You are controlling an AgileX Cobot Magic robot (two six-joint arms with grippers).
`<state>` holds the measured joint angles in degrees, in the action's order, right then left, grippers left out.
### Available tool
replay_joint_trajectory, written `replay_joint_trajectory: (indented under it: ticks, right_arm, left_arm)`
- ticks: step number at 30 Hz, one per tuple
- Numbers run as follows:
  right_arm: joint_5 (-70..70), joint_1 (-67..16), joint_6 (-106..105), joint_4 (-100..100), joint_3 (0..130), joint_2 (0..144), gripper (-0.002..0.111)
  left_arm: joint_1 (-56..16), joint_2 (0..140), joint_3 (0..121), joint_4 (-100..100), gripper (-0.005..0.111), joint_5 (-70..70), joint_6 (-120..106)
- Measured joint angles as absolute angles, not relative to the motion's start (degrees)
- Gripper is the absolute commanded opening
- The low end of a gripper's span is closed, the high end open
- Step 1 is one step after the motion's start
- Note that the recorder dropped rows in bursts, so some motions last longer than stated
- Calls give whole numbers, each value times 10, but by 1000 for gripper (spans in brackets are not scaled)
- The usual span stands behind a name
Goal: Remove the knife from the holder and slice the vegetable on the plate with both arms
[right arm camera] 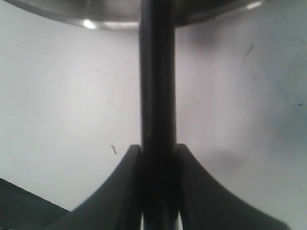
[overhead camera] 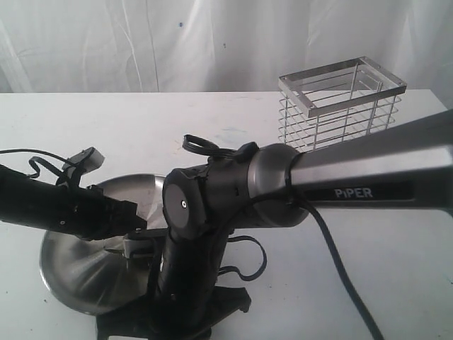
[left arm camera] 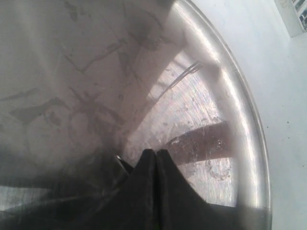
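The steel plate (overhead camera: 74, 273) lies at the front left of the white table. My left gripper (overhead camera: 131, 244) hovers low over it; in the left wrist view the gripper (left arm camera: 156, 152) is shut, tips pressed together just above the scratched plate (left arm camera: 201, 110). A small dark pointed tip (left arm camera: 120, 160) shows beside the fingers; I cannot tell what it is. No chilli is visible. My right gripper (right arm camera: 158, 146) is shut on the knife's black handle (right arm camera: 157, 72), which runs towards the plate's rim (right arm camera: 96, 19); the blade is hidden. The wire holder (overhead camera: 340, 106) stands at the back right.
The right arm's grey PiPER link (overhead camera: 354, 177) crosses the scene from the right and bends down at the plate's near right edge, hiding part of the plate. Its black cable (overhead camera: 340, 269) trails over the table. A white curtain hangs behind the table.
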<state>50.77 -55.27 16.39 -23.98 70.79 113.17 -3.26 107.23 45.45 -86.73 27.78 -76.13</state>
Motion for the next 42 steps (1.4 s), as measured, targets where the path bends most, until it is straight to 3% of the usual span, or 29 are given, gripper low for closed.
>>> replay_joint_trajectory:
  ticks: [14,42]
  right_arm:
    - [541,-547,159,-243,708,1144,0]
    - [536,-548,159,-243,708,1143,0]
  left_arm:
    - [-34,1016,452,-858,0,275,-763]
    - [-38,1072,452,-901,0,344,-797]
